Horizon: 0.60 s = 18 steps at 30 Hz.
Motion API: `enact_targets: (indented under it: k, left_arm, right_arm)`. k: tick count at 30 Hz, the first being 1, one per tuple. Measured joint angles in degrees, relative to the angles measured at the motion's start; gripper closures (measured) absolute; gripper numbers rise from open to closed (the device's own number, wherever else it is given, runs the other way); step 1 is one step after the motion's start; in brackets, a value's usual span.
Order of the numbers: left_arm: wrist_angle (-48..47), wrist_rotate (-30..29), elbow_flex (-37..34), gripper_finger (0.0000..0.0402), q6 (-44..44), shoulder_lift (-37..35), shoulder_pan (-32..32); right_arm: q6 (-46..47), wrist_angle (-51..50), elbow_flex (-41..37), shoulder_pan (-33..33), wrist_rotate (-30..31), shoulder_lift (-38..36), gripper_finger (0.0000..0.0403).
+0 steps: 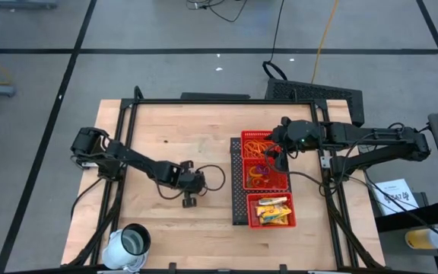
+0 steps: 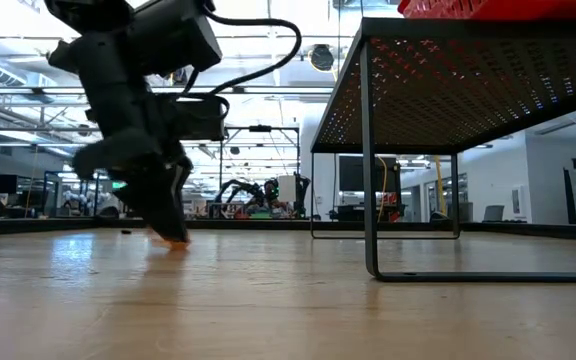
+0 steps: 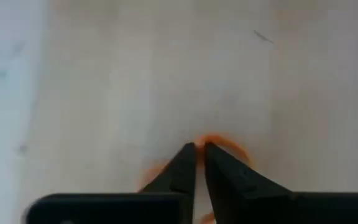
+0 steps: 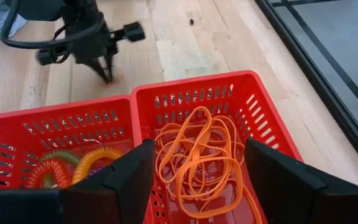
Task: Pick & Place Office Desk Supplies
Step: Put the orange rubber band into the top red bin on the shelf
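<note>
Look at your left gripper [image 1: 191, 199] first: it is down on the wooden table [image 1: 166, 137], roughly at 8 o'clock from the table's centre and at 9 o'clock from the red mesh tray [image 1: 242, 183]. In the left wrist view its 2 dark fingers [image 3: 182, 168] stand almost together, tips nearly touching, with an orange rubber band [image 3: 229, 148] curving out on both sides of the tips on the wood. The jaws are clenched on that rubber band. The low view shows the same tips at the table surface with a small orange bit at them.

Your right gripper [image 1: 281, 156] hangs over the tray, at about 2 o'clock from the table's centre. In the right wrist view its 2 fingers [image 4: 129, 180] stand wide apart, released, with nothing between them; below the gap lies a tangle of orange rubber bands [image 4: 197, 158] in 1 end compartment of the tray.

The tray has 3 compartments in a row. The end compartment toward 12 o'clock holds the loose rubber bands. The middle compartment holds coiled cords [image 4: 73, 165] in red, green and yellow. The compartment toward 6 o'clock holds yellow-orange packets [image 1: 272, 211].

A white cylindrical cup [image 1: 130, 245] stands near the table's edge at about 7 o'clock, well apart from both grippers. The low view shows the tray raised on a black perforated stand [image 2: 448, 90] with thin metal legs.
</note>
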Motion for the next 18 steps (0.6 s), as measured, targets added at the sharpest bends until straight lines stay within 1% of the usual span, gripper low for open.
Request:
enact_targets:
  k: [1,5,7,9,11,18]
  left_arm:
    - [0.02,-1.62,-0.11,0.0362,0.29,-0.45,0.04]
    - [-2.13,-13.65,-0.54,0.0342,-1.56,-2.47,0.55]
    - [-1.31,-17.09,-0.13,0.0333,-2.23,-3.15,0.37]
    - [-1.7,-18.11,-0.12,0.0325,-2.04,-3.57,0.7]
    - [-2.26,-17.37,-0.2,0.032,-1.31,-3.57,1.28]
    - [-1.68,-16.93,-0.13,0.032,-1.37,-3.61,2.76]
  right_arm:
    - [0.0,-0.07,-0.02,0.0,0.0,0.0,0.0169]
    - [0.0,0.89,-0.95,0.0,0.0,-0.02,0.0169]
    - [0.02,0.81,-1.68,0.0,0.0,0.02,0.0168]
    - [0.02,0.96,-2.45,0.0,0.0,0.0,0.0167]
    - [0.04,0.87,-3.14,0.0,0.0,0.0,0.0168]
    - [0.09,0.92,-3.52,0.0,-0.02,0.0,0.017]
